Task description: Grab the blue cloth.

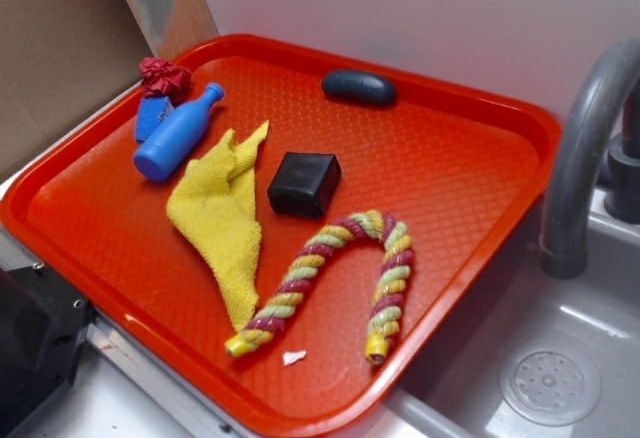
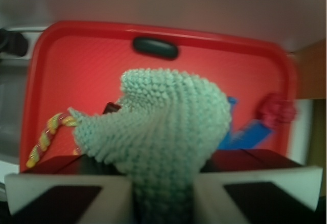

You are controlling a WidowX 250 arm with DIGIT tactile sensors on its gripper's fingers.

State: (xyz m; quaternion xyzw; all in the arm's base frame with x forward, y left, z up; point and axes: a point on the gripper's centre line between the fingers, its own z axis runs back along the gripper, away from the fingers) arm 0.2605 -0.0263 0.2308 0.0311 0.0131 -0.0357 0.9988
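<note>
We note the blue cloth [image 2: 168, 132] as nubbly, matt knit fabric. The tray [image 1: 470, 158] reads as glossy textured plastic; the yellow towel [image 1: 220, 218] as rough terry.

The tray [image 1: 470, 158] is bright orange-red with a fine diamond texture all over. On it, the towel [image 1: 222, 220] is mustard yellow, the bottle [image 1: 178, 135] just beside the towel is solid bright blue, and the box [image 1: 303, 183] on the towel's other side is plain black. The rope toy [image 1: 330, 278] is twisted in maroon, yellow and pale green stripes. In the wrist view the blue cloth [image 2: 163, 132] reads pale grey-green with a nubbly knit pattern.
</note>
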